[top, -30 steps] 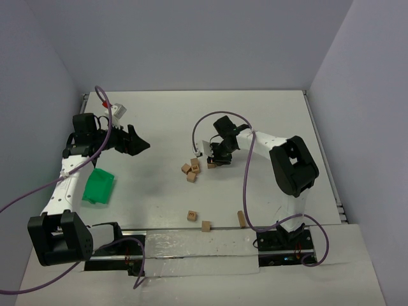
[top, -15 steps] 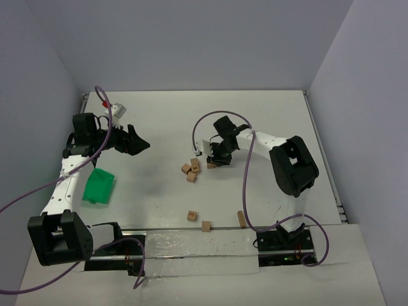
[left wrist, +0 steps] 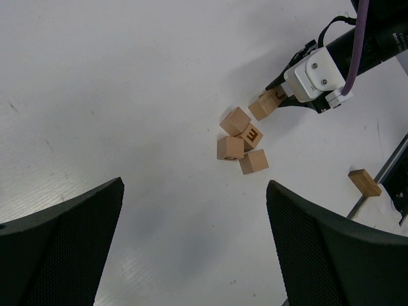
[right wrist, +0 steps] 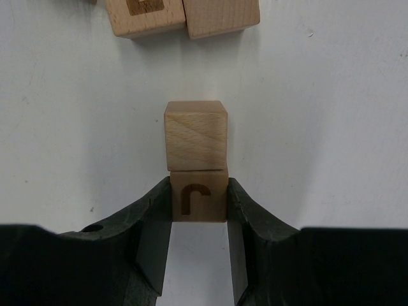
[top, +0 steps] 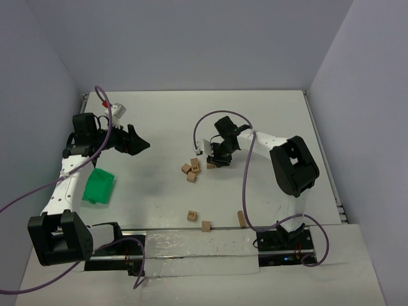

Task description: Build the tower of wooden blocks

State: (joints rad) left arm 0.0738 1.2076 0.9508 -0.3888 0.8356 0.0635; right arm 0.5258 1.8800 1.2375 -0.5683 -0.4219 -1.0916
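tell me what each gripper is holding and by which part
The right gripper clamps a marked wood block by its two opposite side faces. The left gripper is open, holding nothing.

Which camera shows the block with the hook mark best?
Right wrist: the marked block sits large in the right gripper, mark facing the camera. Top external shows only a tan speck; left wrist shows it tiny, half hidden.
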